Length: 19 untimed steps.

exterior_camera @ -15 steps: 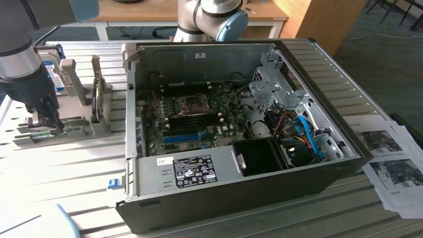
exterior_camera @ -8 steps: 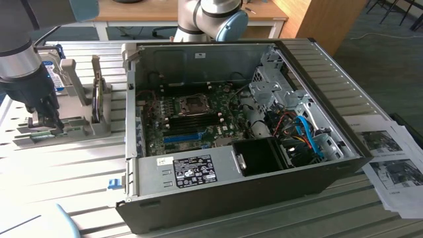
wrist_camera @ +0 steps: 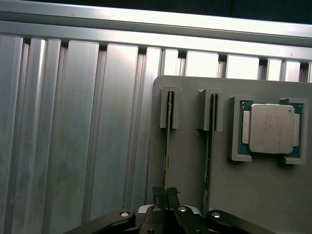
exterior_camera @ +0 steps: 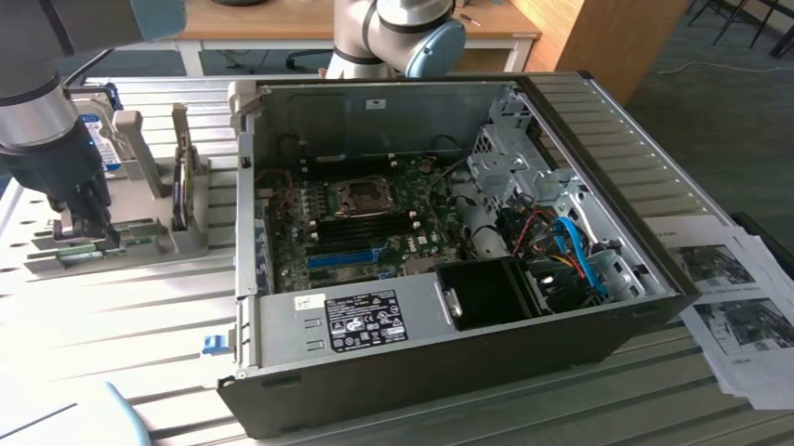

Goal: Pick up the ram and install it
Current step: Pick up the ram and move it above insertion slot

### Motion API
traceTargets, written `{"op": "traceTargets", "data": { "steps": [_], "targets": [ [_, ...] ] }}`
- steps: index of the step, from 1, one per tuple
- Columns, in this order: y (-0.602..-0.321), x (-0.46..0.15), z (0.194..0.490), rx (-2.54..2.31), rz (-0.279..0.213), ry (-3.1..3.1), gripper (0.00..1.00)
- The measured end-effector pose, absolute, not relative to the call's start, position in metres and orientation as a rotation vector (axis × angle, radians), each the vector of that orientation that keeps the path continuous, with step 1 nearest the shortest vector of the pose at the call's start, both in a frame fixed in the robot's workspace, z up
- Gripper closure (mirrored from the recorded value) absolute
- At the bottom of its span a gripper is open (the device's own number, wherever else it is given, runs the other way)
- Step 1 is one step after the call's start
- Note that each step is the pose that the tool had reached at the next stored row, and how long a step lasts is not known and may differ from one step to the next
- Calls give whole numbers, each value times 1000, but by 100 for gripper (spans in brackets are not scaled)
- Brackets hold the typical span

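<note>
Ram (wrist_camera: 166, 146) upright in gray holder (wrist_camera: 187, 161), edge pinched btwn fingers (wrist_camera: 171, 193), closed tight on it.

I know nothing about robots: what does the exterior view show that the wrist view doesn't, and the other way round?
Exterior view: the open computer case with its motherboard, a hard drive standing in a rack, and printed sheets at that view's right.

Wrist view: a processor chip in its recess, and a second stick standing edge-on in its slot beside the ram.

Both: the hand, closed on the ram, the grey holder and the ribbed metal table.
</note>
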State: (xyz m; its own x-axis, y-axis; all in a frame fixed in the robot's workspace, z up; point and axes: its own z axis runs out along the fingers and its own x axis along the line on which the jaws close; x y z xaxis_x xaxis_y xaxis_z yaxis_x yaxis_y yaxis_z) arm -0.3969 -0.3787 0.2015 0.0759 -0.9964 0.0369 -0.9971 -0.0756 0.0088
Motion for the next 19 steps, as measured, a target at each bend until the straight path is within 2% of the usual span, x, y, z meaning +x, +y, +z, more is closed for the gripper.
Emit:
{"op": "traceTargets", "data": {
  "steps": [19],
  "targets": [
    [-379, -397, 201, 2268, 32, -2127, 89]
  ]
}}
